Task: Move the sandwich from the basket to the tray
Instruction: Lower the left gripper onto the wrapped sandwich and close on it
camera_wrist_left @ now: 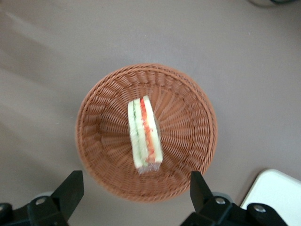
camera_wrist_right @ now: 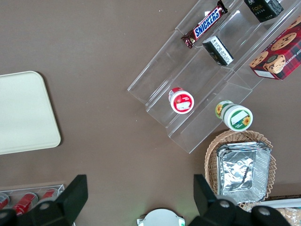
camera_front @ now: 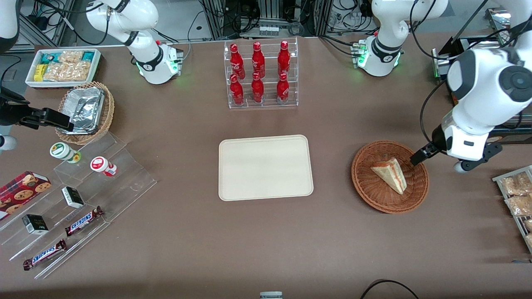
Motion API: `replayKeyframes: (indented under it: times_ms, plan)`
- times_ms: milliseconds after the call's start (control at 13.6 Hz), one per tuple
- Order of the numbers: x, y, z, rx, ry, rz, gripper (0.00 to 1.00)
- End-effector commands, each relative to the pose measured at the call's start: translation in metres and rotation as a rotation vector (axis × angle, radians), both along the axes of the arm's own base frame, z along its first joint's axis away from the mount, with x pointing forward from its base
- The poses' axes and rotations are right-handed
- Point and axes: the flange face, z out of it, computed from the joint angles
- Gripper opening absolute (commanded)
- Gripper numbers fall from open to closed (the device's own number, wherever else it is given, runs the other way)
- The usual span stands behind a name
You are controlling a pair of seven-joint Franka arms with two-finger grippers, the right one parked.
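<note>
One sandwich (camera_front: 390,173) is lying on its side in the basket (camera_front: 370,189), and in our wrist view it (camera_wrist_left: 145,135) is showing its green and red filling edge up inside the woven bowl (camera_wrist_left: 103,141). We are holding our gripper (camera_wrist_left: 134,190) above the basket's rim, its fingers (camera_wrist_left: 70,188) spread wide and grasping nothing. In the front view the gripper (camera_front: 419,157) is hanging over the basket edge nearest the working arm. The tray (camera_front: 266,167) is sitting bare, well apart toward the table's middle.
</note>
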Motion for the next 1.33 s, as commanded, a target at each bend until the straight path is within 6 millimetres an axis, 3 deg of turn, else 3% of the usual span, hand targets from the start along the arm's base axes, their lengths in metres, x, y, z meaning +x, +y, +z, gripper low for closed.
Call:
replayKeyframes:
  times_ms: [0, 443, 1254]
  plan:
    - [-0.013, -0.001, -0.043, -0.004, -0.047, 0.099, 1.00]
    - [-0.007, -0.019, -0.112, -0.005, -0.003, 0.141, 1.00]
    - [-0.014, -0.021, -0.168, -0.003, 0.015, 0.153, 1.00]
